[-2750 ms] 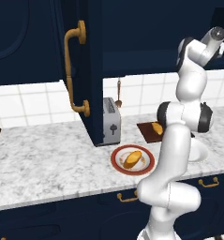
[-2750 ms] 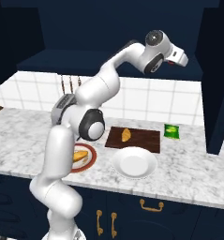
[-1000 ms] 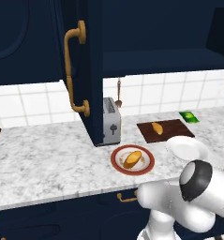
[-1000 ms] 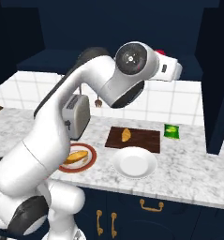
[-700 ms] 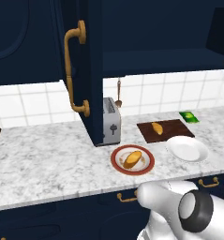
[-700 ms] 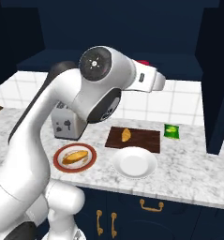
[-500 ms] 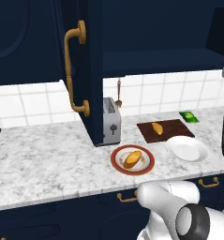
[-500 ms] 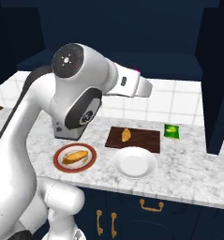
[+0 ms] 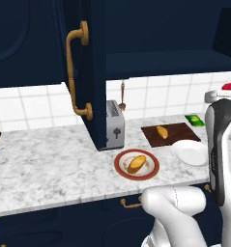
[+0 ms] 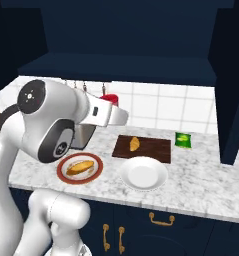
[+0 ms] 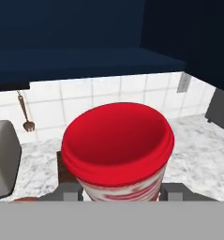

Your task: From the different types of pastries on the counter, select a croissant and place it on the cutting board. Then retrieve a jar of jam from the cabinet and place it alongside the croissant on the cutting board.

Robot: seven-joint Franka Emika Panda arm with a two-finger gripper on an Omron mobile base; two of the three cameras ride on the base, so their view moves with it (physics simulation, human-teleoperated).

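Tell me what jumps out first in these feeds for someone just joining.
The red jar of jam, huge in the hand view, held in the tool above the counter. Behind it, the croissant sits on the cutting board, beside a white plate.

A rendered home kitchen — marbled counter [image 9: 44, 164], white tiled wall [image 9: 35, 99], navy cabinet [image 9: 90, 72] (brass handle), a toaster [image 9: 115, 124] and hanging spoon [image 9: 122, 96] — with plates [image 10: 143, 174] and a cutting board [image 10: 151, 147] set out.

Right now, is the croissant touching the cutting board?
Touching. In the right base view the croissant lies flat on the cutting board, inside its edges, with no gap under it; the left base view shows the same.
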